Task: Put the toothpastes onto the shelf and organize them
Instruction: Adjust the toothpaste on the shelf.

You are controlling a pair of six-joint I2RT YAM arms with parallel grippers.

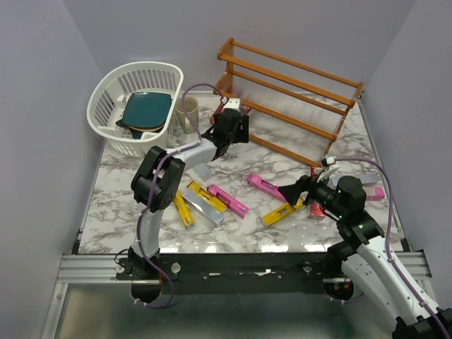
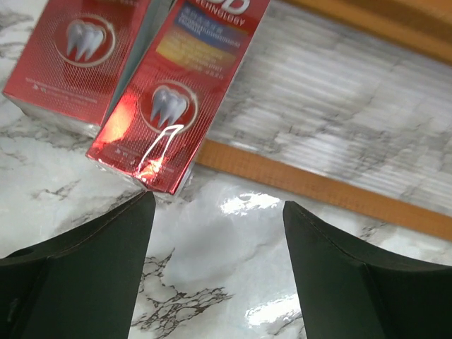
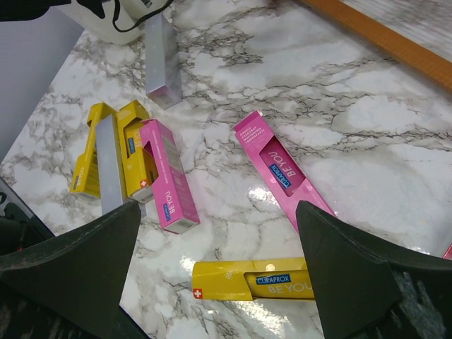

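While left tool (image 2: pixel 217 201) gapes, red toothpaste (image 2: pixel 183 92) just beyond; seemingly apart

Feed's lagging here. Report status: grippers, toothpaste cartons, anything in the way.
Left gripper open, by two red toothpaste cartons at reddish-brown wooden shelf. Right gripper open, over magenta-pink carton and yellow carton on marble table. Nothing blocking.

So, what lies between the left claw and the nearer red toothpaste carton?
Only bare marble tabletop, seen in the left wrist view, separates the open left claw from that red toothpaste carton.
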